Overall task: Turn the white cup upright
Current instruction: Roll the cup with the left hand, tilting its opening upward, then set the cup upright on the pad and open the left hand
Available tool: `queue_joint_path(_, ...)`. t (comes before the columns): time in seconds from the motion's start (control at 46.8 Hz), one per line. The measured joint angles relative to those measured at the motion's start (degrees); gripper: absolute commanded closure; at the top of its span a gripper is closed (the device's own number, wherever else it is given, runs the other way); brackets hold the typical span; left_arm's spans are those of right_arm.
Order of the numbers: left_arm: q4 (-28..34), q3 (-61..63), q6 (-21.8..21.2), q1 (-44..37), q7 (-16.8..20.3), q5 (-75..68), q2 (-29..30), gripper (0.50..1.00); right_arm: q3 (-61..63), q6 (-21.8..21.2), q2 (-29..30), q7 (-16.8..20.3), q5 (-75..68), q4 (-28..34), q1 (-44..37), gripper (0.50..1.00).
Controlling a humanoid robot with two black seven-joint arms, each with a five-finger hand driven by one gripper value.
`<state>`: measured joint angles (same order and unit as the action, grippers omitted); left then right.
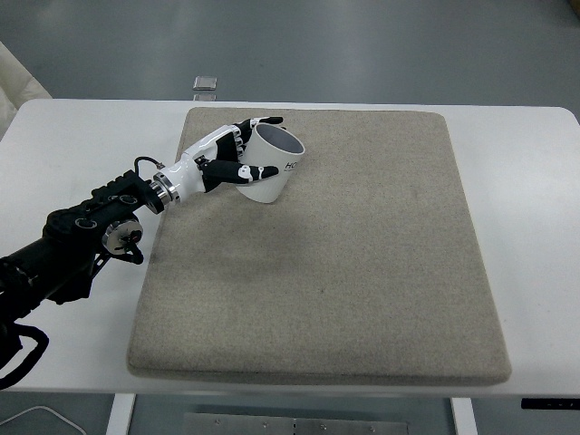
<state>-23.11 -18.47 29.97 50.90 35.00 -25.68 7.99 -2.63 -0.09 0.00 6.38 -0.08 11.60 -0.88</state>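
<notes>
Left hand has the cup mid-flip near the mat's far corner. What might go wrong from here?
1. The white paper cup is tilted, its mouth facing up and right. The left hand holds it with fingers around its side, so it may slip and roll.
2. It sits near the far left corner of the beige felt mat; set down off-centre, it could tip onto the white table.

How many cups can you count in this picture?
1. The cup is white, near the mat's far left corner, tilted with its opening facing up and right, gripped by the left hand. None seem hidden.
</notes>
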Motion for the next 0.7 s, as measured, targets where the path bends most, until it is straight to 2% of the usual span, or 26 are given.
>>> queue_joint_path(0.299,1.8,0.3,-0.8,0.0,0.0,-0.4,0.0,1.000,0.0,0.0,0.0,0.0,0.0,0.1,0.0,0.570)
queue_joint_path(0.32,1.9,0.2,-0.9,0.0,0.0,-0.4,0.0,0.986,0.0,0.0,0.0,0.0,0.0,0.1,0.0,0.570)
queue_joint_path(0.406,2.1,0.0,-2.5,0.0,0.0,-0.4,0.0,0.858,0.0,0.0,0.0,0.0,0.0,0.1,0.0,0.570)
queue_joint_path(0.491,2.1,-0.1,-4.9,-0.1,0.0,0.1,-0.1,0.774,0.0,0.0,0.0,0.0,0.0,0.1,0.0,0.570)
queue_joint_path(0.577,1.9,-0.2,-5.9,-0.1,0.0,0.2,-0.1,0.712,0.0,0.0,0.0,0.0,0.0,0.1,0.0,0.570)
queue_joint_path(0.705,1.6,-0.2,-6.1,-0.1,0.0,0.2,-0.2,0.662,0.0,0.0,0.0,0.0,0.0,0.1,0.0,0.570)
